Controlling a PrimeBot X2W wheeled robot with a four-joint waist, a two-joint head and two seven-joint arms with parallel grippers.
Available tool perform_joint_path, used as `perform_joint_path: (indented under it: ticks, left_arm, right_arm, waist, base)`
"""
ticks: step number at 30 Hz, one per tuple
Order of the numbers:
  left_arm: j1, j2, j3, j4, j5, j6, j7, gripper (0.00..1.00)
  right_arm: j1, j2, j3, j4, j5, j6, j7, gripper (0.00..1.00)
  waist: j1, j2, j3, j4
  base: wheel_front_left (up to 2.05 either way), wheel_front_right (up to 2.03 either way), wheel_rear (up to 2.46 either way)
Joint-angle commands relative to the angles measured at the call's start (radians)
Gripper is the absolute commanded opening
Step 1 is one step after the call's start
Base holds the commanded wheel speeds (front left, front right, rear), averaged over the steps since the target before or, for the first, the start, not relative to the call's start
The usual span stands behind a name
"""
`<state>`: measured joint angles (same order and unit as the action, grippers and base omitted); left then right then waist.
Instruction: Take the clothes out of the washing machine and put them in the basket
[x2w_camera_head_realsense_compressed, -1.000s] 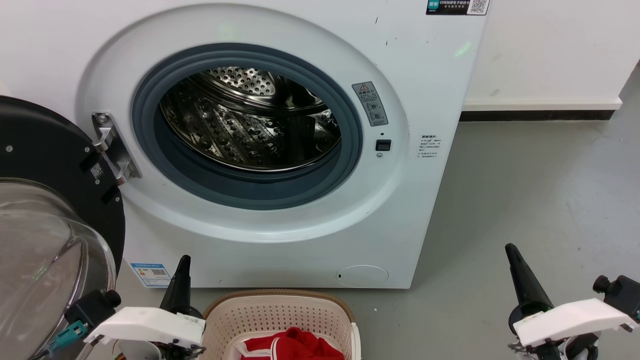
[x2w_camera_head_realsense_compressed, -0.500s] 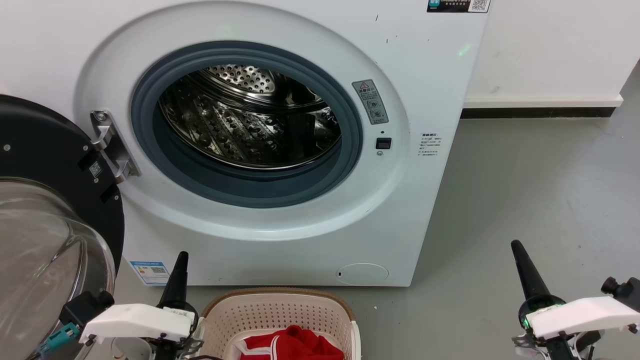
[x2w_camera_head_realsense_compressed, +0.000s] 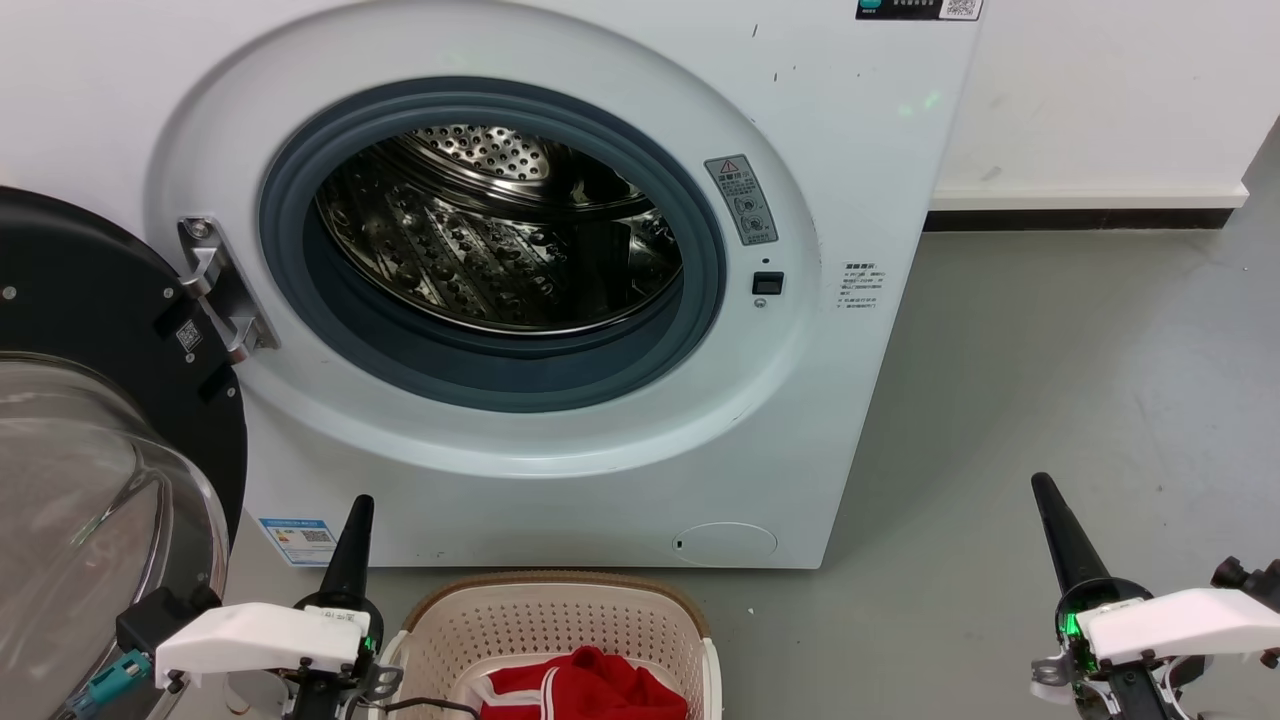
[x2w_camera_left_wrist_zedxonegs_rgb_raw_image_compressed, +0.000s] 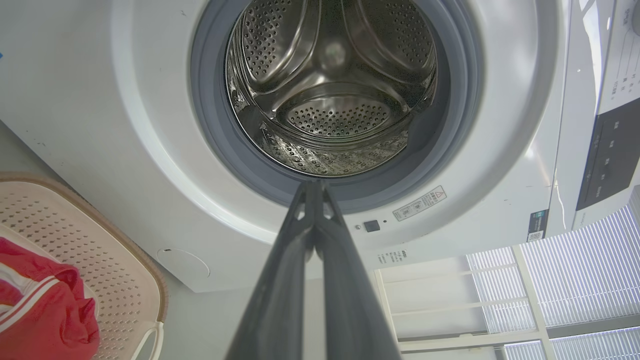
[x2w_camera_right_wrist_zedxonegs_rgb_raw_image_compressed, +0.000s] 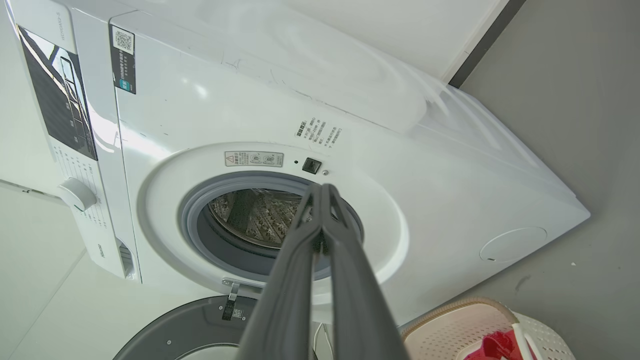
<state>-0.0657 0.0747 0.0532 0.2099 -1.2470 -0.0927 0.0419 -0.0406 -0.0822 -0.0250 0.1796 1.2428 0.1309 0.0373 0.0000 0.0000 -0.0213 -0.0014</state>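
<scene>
Clothes (x2w_camera_head_realsense_compressed: 585, 690) are piled in the basket (x2w_camera_head_realsense_compressed: 560, 610), bottom centre. Left gripper (x2w_camera_head_realsense_compressed: 360, 510) and right gripper (x2w_camera_head_realsense_compressed: 1045, 492) are pinched together, empty. The door (x2w_camera_head_realsense_compressed: 100, 330), lower left, could be struck by an outward left-arm swing.

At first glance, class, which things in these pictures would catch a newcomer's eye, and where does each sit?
The white washing machine dominates the middle, its steel drum shining and apparently empty, with the black-framed glass door open at the left. Below it, bright red clothes lie in the cream basket on the floor, between the shut left gripper and right gripper.
</scene>
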Motion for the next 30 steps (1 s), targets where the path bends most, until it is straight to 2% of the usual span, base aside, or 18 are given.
perform_joint_path:
  ticks: [1,30]
  left_arm:
    - [-0.021,-0.003,0.007,-0.003,-0.022,-0.005,0.006,0.00]
    - [-0.041,-0.018,0.046,0.025,-0.259,-0.031,0.053,0.00]
  right_arm:
    - [-0.027,-0.004,-0.005,0.000,0.026,0.000,0.004,0.00]
    - [-0.057,0.002,-0.037,0.044,0.285,0.000,0.032,0.00]
  waist:
    - [0.0000,0.0000,0.001,0.000]
    - [0.0000,0.0000,0.016,0.001]
  base:
    - [0.00,0.00,0.00]
    - [0.00,0.00,0.00]
